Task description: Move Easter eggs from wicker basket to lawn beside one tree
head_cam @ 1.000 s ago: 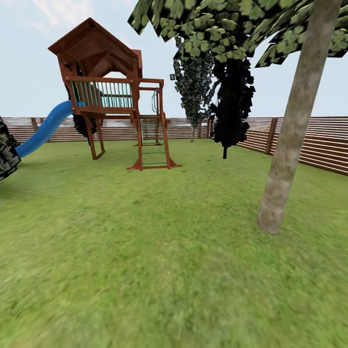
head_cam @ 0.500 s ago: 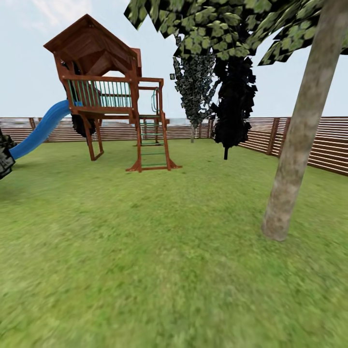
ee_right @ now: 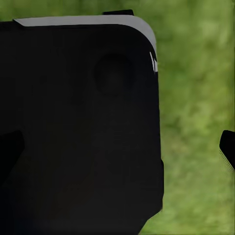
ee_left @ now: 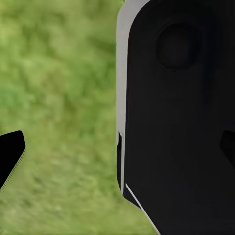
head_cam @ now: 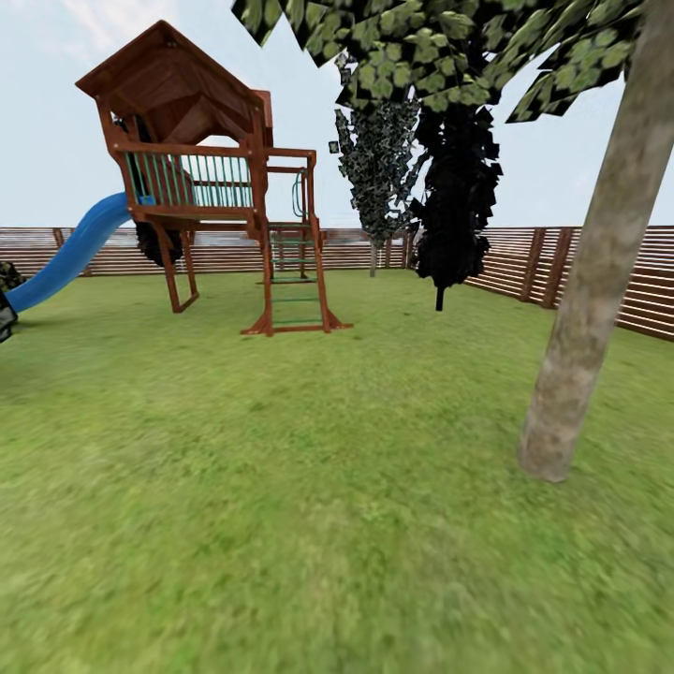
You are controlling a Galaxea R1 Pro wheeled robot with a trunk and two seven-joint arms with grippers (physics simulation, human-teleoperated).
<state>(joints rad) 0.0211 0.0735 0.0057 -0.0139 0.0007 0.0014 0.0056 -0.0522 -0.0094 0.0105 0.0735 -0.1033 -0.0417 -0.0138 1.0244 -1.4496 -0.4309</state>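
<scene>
I look across the lawn (head_cam: 281, 487) of the garden. A tree with a thin pale grey-beige trunk (head_cam: 590, 309) and dark green leaf clumps stands close by on the right. The Easter eggs and the wicker basket are out of view. In the left wrist view my left gripper (ee_left: 117, 152) is open, its black fingertips (ee_left: 11, 155) far apart at the picture's edges, over grass and a black part of my body. In the right wrist view my right gripper (ee_right: 117, 149) is open too, one fingertip (ee_right: 228, 147) showing over grass. Nothing is between either pair of fingers.
A wooden play tower (head_cam: 206, 168) with a blue slide (head_cam: 65, 253) stands ahead on the left. A near-black tree (head_cam: 454, 206) and a grey-flecked tree (head_cam: 374, 168) stand by the brown slatted fence (head_cam: 599, 271). A dark bush (head_cam: 6, 295) shows at the left edge.
The camera has moved forward: the pale trunk has grown and slid right and down, the play tower looks slightly larger, and the dark bush has slipped toward the left edge.
</scene>
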